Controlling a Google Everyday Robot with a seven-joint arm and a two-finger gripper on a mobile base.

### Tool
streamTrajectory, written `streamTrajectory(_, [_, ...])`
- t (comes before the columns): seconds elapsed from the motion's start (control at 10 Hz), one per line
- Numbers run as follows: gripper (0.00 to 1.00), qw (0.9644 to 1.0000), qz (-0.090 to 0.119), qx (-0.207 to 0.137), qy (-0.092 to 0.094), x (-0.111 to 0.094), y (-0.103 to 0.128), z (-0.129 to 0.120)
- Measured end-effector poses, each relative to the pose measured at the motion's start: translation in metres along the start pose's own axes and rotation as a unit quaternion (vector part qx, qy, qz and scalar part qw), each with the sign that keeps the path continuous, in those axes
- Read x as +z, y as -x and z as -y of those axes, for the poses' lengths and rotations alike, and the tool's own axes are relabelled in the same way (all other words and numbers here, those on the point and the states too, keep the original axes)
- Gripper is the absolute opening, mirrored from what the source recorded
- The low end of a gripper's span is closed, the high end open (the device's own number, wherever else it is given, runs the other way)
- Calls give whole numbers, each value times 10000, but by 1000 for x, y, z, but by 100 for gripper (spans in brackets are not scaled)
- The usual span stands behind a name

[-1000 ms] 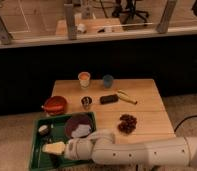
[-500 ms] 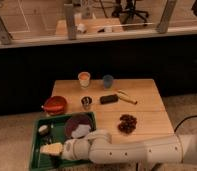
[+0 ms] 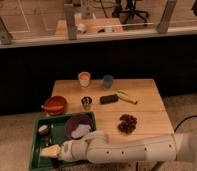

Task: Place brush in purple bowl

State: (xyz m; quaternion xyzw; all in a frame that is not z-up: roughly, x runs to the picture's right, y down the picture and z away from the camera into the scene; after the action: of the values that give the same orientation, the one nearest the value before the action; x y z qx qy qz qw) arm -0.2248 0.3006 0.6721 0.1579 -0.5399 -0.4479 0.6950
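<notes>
Camera view: my gripper (image 3: 53,151) is low in the tray (image 3: 35,150) by the brush (image 3: 46,131), can't tell its grip; nothing's in the purple bowl (image 3: 72,122) from me yet.

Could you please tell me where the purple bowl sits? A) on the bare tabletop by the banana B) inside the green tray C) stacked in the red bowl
B: the purple bowl rests inside the green tray, with the end effector over the tray's near-left corner.
</notes>
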Motion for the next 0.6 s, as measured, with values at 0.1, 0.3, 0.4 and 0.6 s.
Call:
streamTrajectory(0.1, [38,10000,4,2,-6,1,0,0])
streamTrajectory(0.3, [17,9999,-28,100,-77,-1,1,-1])
streamTrajectory(0.4, [8,9998,-49,138,-140,-2,1,-1])
streamTrajectory(0.6, [0,9994,-99,201,-271,-6,2,-1])
